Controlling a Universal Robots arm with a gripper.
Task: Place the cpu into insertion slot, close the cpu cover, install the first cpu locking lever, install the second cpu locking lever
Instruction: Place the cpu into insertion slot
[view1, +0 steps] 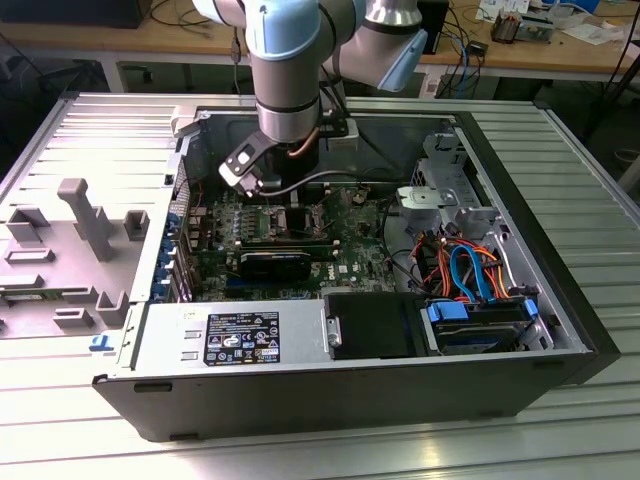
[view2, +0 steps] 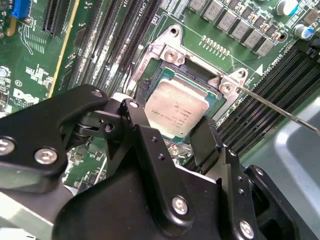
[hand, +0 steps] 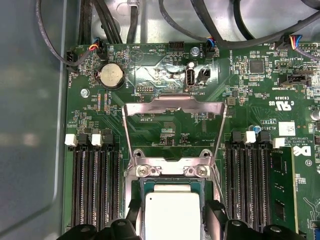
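Cpu (view2: 177, 107), second wrist view: lies square within the insertion slot (view2: 169, 54) rim. Gripper (view2: 172, 122) fingers (view2: 136, 116) are open beside two opposite edges, so it's released. Can't tell if it's fully seated. One locking lever (view2: 280, 107) sticks out free, unhooked.

First wrist view: cpu low in the insertion slot, cpu cover (hand: 172, 106) swung up open behind it.

Exterior view: arm reaches down into the open computer case (view1: 350, 395), low over the motherboard (view1: 345, 255).

Judgement: step one nearly done; cover and both levers left.
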